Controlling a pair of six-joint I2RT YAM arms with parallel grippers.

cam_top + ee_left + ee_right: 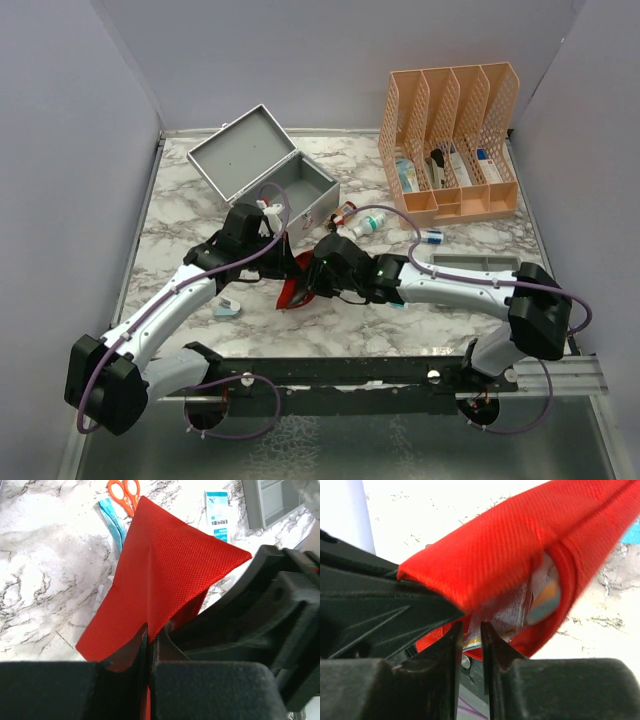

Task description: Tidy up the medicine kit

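Note:
The medicine kit (300, 185), a grey metal box, stands open at the back left with its lid (240, 150) tipped back. A red fabric pouch (298, 282) hangs between both grippers in front of it. My left gripper (280, 262) is shut on a fold of the pouch (165, 565); its jaws (150, 630) pinch the red cloth. My right gripper (322, 270) meets the pouch from the right. In the right wrist view its jaws (470, 628) are nearly closed on the edge of a white packet (507, 612) that lies inside the pouch's open mouth (490, 555).
An orange mesh file organizer (450, 140) with packets stands at the back right. A shallow grey tray (475, 263) lies by the right arm. Small bottles (355, 222) lie beside the kit. Orange scissors (124, 491) and packets (218, 515) lie on the marble under the pouch.

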